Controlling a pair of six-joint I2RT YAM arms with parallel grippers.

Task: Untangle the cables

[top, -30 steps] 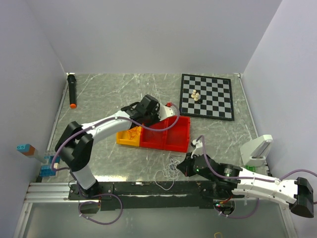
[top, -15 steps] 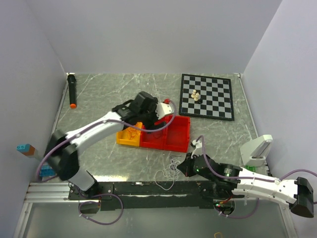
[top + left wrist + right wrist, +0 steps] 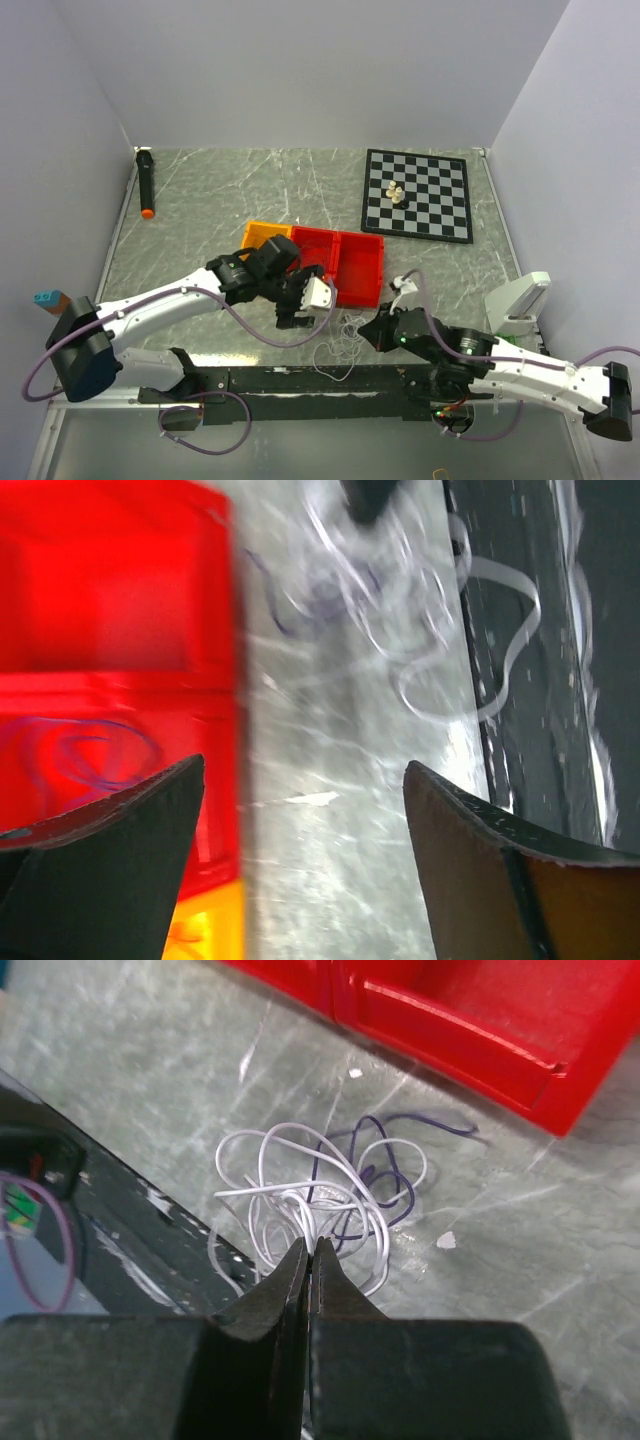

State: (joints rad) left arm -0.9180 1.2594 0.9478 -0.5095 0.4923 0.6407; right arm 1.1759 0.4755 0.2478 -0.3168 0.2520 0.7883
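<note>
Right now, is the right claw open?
No, the right claw is closed tight at its tips, pinching white strands of the cables.

Left hand (image 3: 302, 772) gapes open; right hand (image 3: 308, 1246) pinched closed.

Grey-green marbled table (image 3: 200, 190), white-veined. Far right corner: chessboard (image 3: 417, 195), flat. Along left edge, toward far corner: black marker (image 3: 145, 183), orange tip pointing to near side. Around centre: row of joined bins, yellow bin (image 3: 262, 236) at left end, red bins (image 3: 350, 262) to right. Close to near edge, just right of centre: loose clump of cables (image 3: 345, 345), white and purple loops, one white loop spilling onto black rail (image 3: 280, 380). By right edge: white block (image 3: 520, 300).
</note>
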